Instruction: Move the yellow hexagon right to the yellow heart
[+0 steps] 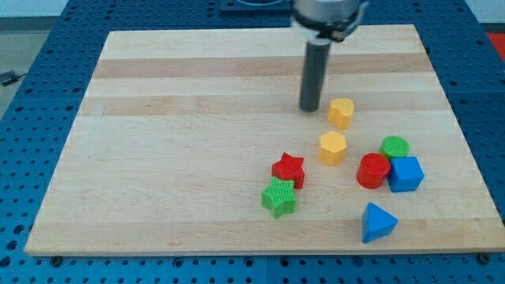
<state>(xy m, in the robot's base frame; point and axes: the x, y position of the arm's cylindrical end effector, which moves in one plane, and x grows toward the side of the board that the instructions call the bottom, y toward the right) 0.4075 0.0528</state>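
The tip [309, 109] rests on the wooden board [173, 158], bare and holding nothing, just left of the yellow heart [341, 113] and not clearly touching it. The yellow hexagon [332, 147] lies just below the heart, toward the view's bottom, apart from the tip. To its lower left sit the red star [289, 170] and green star [279, 196]; to its right cluster the red cylinder [372, 170], green cylinder [394, 147], blue cube [406, 174] and blue triangle [377, 222].

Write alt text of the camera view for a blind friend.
A dark rod's tip rests on a wooden board, just left of a yellow heart. Below sit a yellow hexagon, red star and green star.
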